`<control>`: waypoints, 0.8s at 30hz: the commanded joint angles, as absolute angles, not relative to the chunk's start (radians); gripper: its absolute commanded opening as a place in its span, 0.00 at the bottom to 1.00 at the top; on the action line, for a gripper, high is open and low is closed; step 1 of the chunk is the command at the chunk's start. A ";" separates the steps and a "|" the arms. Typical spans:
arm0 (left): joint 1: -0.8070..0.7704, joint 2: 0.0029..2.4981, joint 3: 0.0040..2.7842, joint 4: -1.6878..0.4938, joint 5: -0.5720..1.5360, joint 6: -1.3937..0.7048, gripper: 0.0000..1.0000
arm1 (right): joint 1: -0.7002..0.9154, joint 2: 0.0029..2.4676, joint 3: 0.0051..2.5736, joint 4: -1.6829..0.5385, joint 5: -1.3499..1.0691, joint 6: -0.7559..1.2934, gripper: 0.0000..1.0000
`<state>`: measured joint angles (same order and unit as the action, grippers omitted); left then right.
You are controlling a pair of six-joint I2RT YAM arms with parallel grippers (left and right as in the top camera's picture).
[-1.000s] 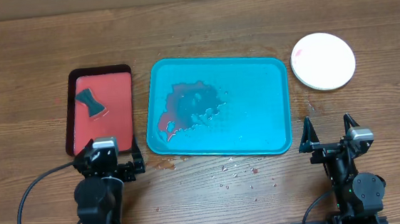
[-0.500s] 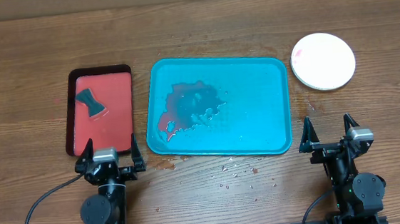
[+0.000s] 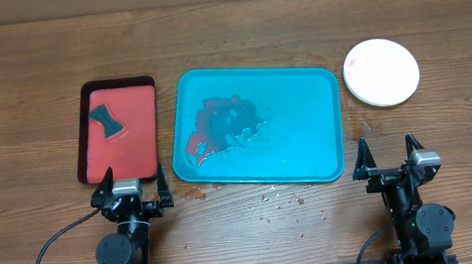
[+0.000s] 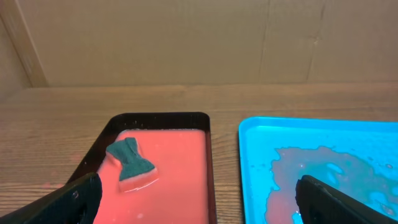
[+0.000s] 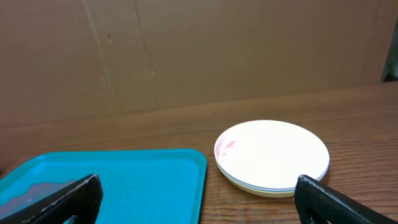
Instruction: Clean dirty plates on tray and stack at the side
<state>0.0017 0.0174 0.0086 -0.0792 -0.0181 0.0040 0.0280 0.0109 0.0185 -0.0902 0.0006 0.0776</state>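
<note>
A wooden table (image 3: pixel 228 31) was seen from above. At its centre lay the turquoise tray (image 3: pixel 304 143), its left half wet with a red smear (image 3: pixel 218 121) and beads of water. Just left of it sat a smaller red tray (image 3: pixel 118 81) with a dark rim.

The plates (image 3: pixel 381 72) sat stacked on the table beyond the tray's far right corner, apart from it. The top one was white with a faint pink mark.

The left gripper (image 3: pixel 130 184) sat at the red tray's near edge, jaws spread wide around nothing. The right gripper (image 3: pixel 386 156) sat near the tray's near right corner, jaws likewise spread.

A dark sponge (image 3: pixel 106 119) lay in the red tray's far part. Small droplets (image 3: pixel 279 198) dotted the table just near of the tray.
</note>
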 commanded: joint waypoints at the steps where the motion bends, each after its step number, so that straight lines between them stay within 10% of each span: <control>1: 0.003 0.004 0.005 -0.079 -0.003 0.020 1.00 | 0.035 0.003 0.008 -0.084 0.006 0.081 1.00; 24: 0.003 0.024 0.005 -0.078 -0.003 0.020 1.00 | 0.035 0.003 0.008 -0.084 0.007 0.081 1.00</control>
<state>0.0017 0.0200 0.0086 -0.0788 -0.0181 0.0040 0.0280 0.0109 0.0185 -0.0906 0.0006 0.0780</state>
